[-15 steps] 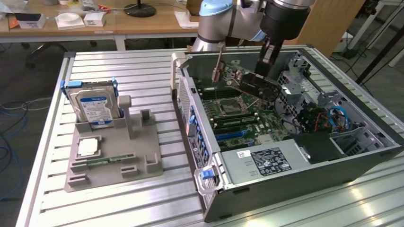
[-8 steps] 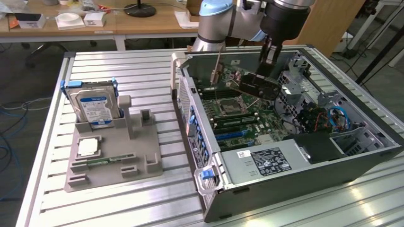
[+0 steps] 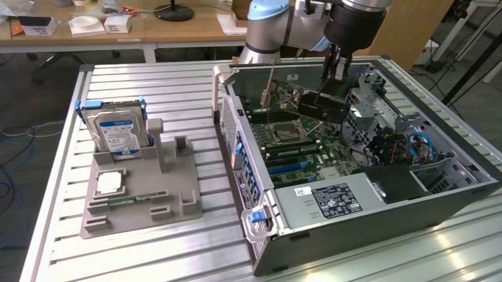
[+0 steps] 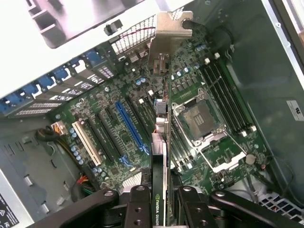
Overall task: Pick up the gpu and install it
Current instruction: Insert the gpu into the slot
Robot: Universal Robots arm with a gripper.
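Slatted metal table (image 3: 157, 88); fingers (image 4: 138, 209) clamp gpu (image 4: 160, 187) marked NVIDIA, over motherboard (image 4: 124, 124).

gpu (image 3: 323, 106) in pincer (image 4: 161, 211) above motherboard (image 3: 292, 147) inside computer case (image 3: 361, 247)

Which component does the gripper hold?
The gpu, the black card over the motherboard; the hard drive and memory stick sit in the grey holder.

Grey parts stand (image 3: 168, 189) on a slatted metal table (image 3: 149, 82); hard drive (image 3: 117, 134) upright at the stand's end, processor (image 3: 110, 183) flat mid-stand.
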